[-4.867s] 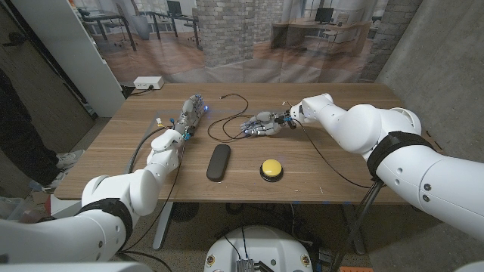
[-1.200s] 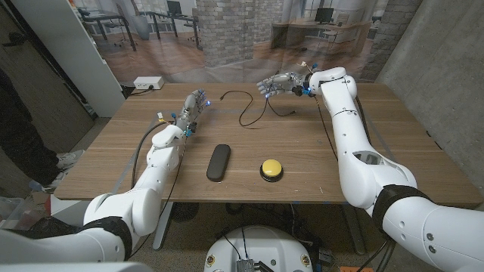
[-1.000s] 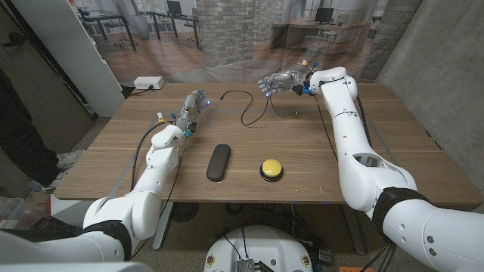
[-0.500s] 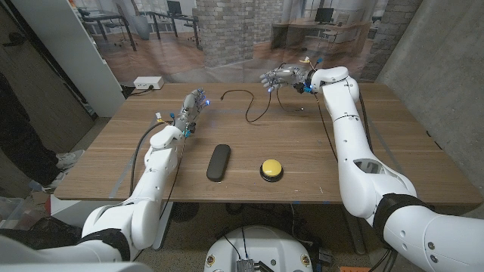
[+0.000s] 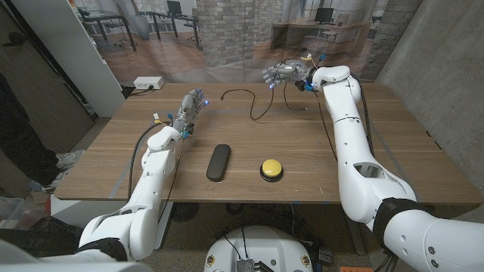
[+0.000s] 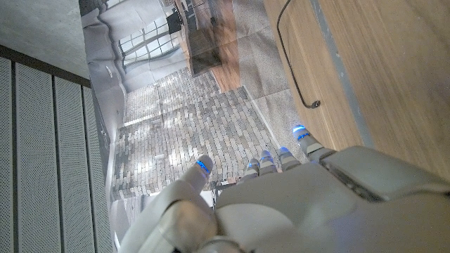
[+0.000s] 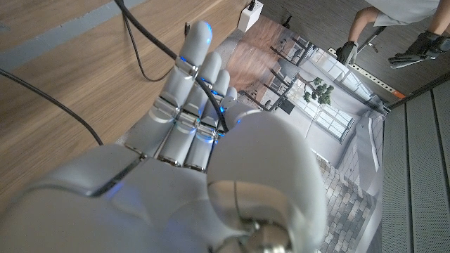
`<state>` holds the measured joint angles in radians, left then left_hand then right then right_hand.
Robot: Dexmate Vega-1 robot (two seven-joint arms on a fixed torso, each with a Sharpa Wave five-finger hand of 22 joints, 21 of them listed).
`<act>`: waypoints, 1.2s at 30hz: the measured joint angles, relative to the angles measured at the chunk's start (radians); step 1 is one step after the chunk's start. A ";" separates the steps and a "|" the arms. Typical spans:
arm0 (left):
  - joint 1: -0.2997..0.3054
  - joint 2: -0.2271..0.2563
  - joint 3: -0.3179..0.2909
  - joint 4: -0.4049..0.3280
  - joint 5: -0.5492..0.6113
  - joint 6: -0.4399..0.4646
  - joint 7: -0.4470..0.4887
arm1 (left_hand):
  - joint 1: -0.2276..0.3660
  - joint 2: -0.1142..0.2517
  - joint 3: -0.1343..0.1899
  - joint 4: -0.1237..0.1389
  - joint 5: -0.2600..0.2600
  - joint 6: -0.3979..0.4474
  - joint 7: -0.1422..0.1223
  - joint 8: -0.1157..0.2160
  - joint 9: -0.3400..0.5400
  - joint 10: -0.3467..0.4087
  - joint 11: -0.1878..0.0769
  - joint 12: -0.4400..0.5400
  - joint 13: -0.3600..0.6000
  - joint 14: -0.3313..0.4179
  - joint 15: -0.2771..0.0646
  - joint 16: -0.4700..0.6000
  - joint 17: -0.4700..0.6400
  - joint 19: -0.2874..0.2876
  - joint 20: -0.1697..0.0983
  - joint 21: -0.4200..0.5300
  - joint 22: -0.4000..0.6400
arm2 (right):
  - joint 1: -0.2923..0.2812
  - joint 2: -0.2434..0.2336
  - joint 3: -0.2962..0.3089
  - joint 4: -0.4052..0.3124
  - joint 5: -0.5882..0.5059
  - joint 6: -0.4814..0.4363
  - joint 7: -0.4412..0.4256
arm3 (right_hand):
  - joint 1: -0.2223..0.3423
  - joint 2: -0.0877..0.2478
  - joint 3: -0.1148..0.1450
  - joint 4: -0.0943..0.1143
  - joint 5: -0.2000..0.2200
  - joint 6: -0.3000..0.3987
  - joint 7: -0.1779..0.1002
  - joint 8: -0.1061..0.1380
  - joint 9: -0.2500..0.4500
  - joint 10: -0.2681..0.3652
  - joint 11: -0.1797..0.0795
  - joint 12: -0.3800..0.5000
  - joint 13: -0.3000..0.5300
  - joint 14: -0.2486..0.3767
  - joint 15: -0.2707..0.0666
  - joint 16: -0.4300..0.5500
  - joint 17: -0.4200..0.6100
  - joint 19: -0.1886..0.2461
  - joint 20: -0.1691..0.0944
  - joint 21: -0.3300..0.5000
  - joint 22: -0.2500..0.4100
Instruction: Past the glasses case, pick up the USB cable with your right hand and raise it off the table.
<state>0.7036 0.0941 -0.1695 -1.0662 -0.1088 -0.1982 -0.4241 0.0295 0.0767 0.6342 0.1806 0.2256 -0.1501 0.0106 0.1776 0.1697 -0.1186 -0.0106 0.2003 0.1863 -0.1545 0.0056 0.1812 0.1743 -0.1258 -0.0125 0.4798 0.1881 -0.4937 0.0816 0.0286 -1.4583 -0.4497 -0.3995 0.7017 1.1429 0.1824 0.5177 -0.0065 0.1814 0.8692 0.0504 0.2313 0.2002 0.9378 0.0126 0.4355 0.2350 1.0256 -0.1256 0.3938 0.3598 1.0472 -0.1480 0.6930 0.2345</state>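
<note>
The thin black USB cable hangs from my right hand, which grips it high over the table's far edge. From the hand the cable drops in a loop, and its left end trails towards the tabletop. In the right wrist view the cable runs between the fingers of that hand. The black glasses case lies nearer the front, left of centre. My left hand stays over the table's left part, fingers stretched out, holding nothing. The left wrist view shows this hand and a cable end.
A yellow button sits right of the glasses case. A white power box stands at the table's far left corner. The wooden table has bare boards on its right side.
My right hand has risen and drifted a little farther back with the cable, pulling its loop up and shortening it on the table. The left hand has barely moved.
</note>
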 measured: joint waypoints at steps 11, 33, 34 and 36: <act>0.021 0.006 -0.006 -0.036 -0.006 0.015 -0.006 | 0.000 0.000 0.000 0.000 0.000 0.000 0.000 0.000 0.000 0.000 0.000 0.000 0.000 0.000 0.000 0.000 0.000 0.000 0.000 0.000 0.000 | -0.005 0.008 0.005 -0.026 0.000 0.008 -0.035 | 0.001 0.001 0.000 0.000 0.000 0.003 0.000 -0.004 0.000 0.004 -0.004 -0.008 0.005 0.000 0.000 0.000 0.005 -0.004 0.004 0.012 -0.002; 0.061 0.014 -0.015 -0.099 -0.018 0.033 -0.020 | 0.000 0.000 0.000 0.000 0.000 0.000 0.000 0.000 0.000 0.000 0.000 0.000 0.000 0.000 0.000 0.000 0.000 0.000 0.000 0.000 0.000 | -0.022 0.022 0.017 -0.112 0.005 0.012 -0.085 | 0.001 0.001 -0.007 0.007 -0.001 0.005 -0.002 -0.012 0.000 0.008 -0.008 -0.017 0.014 0.000 0.000 0.000 0.005 -0.007 0.007 0.033 -0.002; 0.065 0.015 -0.016 -0.104 -0.019 0.034 -0.021 | 0.000 0.000 0.000 0.000 0.000 0.000 0.000 0.000 0.000 0.000 0.000 0.000 0.000 0.000 0.000 0.000 0.000 0.000 0.000 0.000 0.000 | -0.024 0.023 0.017 -0.120 0.005 0.010 -0.087 | 0.001 0.001 -0.007 0.007 -0.001 0.005 -0.002 -0.012 0.000 0.008 -0.008 -0.017 0.014 0.000 0.000 0.000 0.005 -0.007 0.007 0.033 -0.002; 0.069 0.016 -0.017 -0.111 -0.021 0.037 -0.023 | 0.000 0.000 0.000 0.000 0.000 0.000 0.000 0.000 0.000 0.000 0.000 0.000 0.000 0.000 0.000 0.000 0.000 0.000 0.000 0.000 0.000 | -0.027 0.023 0.017 -0.129 0.004 0.008 -0.089 | 0.001 0.001 -0.007 0.007 0.002 0.005 -0.002 -0.012 0.000 0.009 -0.009 -0.018 0.014 0.000 0.000 0.000 0.005 -0.007 0.007 0.039 -0.002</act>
<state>0.7725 0.1100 -0.1868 -1.1772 -0.1300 -0.1610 -0.4467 0.0295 0.0767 0.6342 0.1806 0.2256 -0.1501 0.0106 0.1776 0.1696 -0.1186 -0.0106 0.2003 0.1863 -0.1545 0.0056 0.1812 0.1743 -0.1258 -0.0125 0.4798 0.1881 -0.5208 0.1048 0.0456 -1.5869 -0.4453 -0.3917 0.6123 1.1439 0.1831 0.5104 0.0002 0.1831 0.8740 0.0483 0.2190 0.2003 0.9470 0.0034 0.4180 0.2489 1.0260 -0.1259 0.3939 0.3643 1.0399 -0.1407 0.7318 0.2323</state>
